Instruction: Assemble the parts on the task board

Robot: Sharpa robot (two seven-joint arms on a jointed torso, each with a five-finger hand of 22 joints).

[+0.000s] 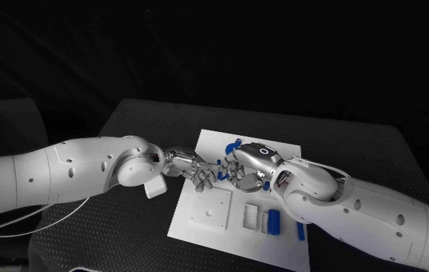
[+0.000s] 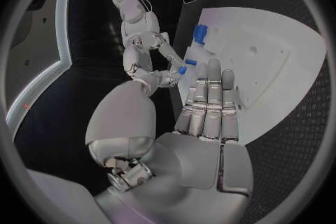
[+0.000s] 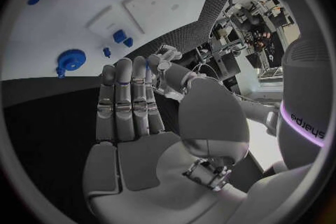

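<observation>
The white task board point(image 1: 207, 222) lies mid-table. My two hands meet over its far half. The left hand point(image 1: 190, 170) reaches in with straight fingers point(image 2: 209, 95). Facing it, the right hand point(image 1: 248, 171) has its fingers point(image 3: 129, 95) curled. A small blue part point(image 1: 222, 175) sits between their fingertips. In the left wrist view the right hand point(image 2: 147, 47) pinches the small blue part point(image 2: 185, 69), and my left thumb tip is clear of it. The left hand does not grip it yet.
On the board lie a round blue part point(image 3: 70, 60), two small blue pieces point(image 3: 120, 37) and blue bars point(image 1: 273, 222) near the front. A raised white block point(image 1: 211, 208) sits at the board's front left. Black table surrounds the board.
</observation>
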